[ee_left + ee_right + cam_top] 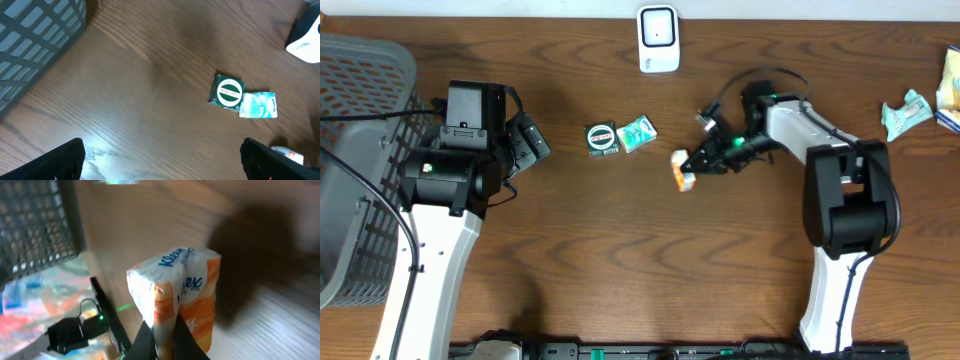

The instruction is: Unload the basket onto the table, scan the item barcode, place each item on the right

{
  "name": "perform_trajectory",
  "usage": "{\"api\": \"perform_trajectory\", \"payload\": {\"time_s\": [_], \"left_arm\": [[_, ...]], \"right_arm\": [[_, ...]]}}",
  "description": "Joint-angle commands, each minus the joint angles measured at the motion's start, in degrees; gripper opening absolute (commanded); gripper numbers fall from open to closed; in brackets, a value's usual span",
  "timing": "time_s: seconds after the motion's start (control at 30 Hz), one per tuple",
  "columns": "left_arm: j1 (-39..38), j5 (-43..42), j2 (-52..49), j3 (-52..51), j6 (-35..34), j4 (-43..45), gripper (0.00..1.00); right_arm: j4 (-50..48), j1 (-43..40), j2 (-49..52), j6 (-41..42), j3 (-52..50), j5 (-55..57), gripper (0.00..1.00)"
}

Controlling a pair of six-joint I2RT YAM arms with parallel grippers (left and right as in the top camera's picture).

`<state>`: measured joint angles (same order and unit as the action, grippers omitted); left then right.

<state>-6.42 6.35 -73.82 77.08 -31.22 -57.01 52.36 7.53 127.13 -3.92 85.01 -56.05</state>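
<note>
Kleenex pack (175,295), orange and white, pinched at its lower edge between the fingers (150,342) of my right gripper (696,165), the jaws drawn tight on the wrapper, near the middle of the wooden table (620,260). Whether the pack rests on the wood or hangs just above it, I cannot tell. My left gripper (528,148) hovers at the table's left side with its jaws spread wide and nothing between them, close beside a grey slatted basket (360,150). Between my two grippers lie a dark green packet (603,138) with a round white label and, touching its right side, a pale teal packet (637,132). Farther back, at the table's far edge, stands a white scanner (658,38), well apart from the pack. More wrapped items (905,112) lie at the far right edge.
</note>
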Motion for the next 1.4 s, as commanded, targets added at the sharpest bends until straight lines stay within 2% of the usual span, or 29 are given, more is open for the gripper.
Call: {"api": "perform_trajectory", "payload": {"time_s": [0.0,0.2,0.33,0.43,0.57,0.7,0.8,0.87,0.9,0.93,0.97,1.0,1.2,1.37], "left_arm": [[0.24,0.35,0.09,0.79,0.57,-0.20,0.98],[0.24,0.35,0.09,0.79,0.57,-0.20,0.98],[0.24,0.35,0.09,0.79,0.57,-0.20,0.98],[0.24,0.35,0.09,0.79,0.57,-0.20,0.98],[0.24,0.35,0.09,0.79,0.57,-0.20,0.98],[0.24,0.35,0.09,0.79,0.57,-0.20,0.98],[0.24,0.35,0.09,0.79,0.57,-0.20,0.98],[0.24,0.35,0.09,0.79,0.57,-0.20,0.98],[0.24,0.35,0.09,0.79,0.57,-0.20,0.98],[0.24,0.35,0.09,0.79,0.57,-0.20,0.98],[0.24,0.35,0.09,0.79,0.57,-0.20,0.98],[0.24,0.35,0.09,0.79,0.57,-0.20,0.98],[0.24,0.35,0.09,0.79,0.57,-0.17,0.98],[0.24,0.35,0.09,0.79,0.57,-0.20,0.98]], "right_arm": [[0.79,-4.35,-0.17,2.19,0.42,7.23,0.10],[10.05,-8.83,-0.17,2.08,8.90,14.12,0.35],[17.27,-8.48,-0.17,-0.74,15.04,19.17,0.41],[18.47,-6.91,-0.15,-2.19,15.30,20.31,0.53],[16.74,-4.83,-0.15,-2.08,12.92,23.34,0.57],[12.15,-2.93,-0.15,-0.04,8.74,23.61,0.54],[5.03,-2.43,-0.13,5.53,3.65,23.50,0.45],[3.37,-2.43,-0.13,5.99,1.84,22.25,0.38],[3.02,-2.43,-0.13,5.99,1.31,21.57,0.31],[2.95,-2.45,-0.13,6.01,1.01,20.76,0.15],[2.91,-2.45,-0.13,6.01,1.05,20.09,0.04],[2.91,-2.45,-0.17,6.01,1.29,18.93,0.01],[5.31,-3.89,-0.20,5.79,9.16,1.77,0.01],[4.70,-4.55,-0.20,-3.54,14.97,-19.19,0.01]]}}
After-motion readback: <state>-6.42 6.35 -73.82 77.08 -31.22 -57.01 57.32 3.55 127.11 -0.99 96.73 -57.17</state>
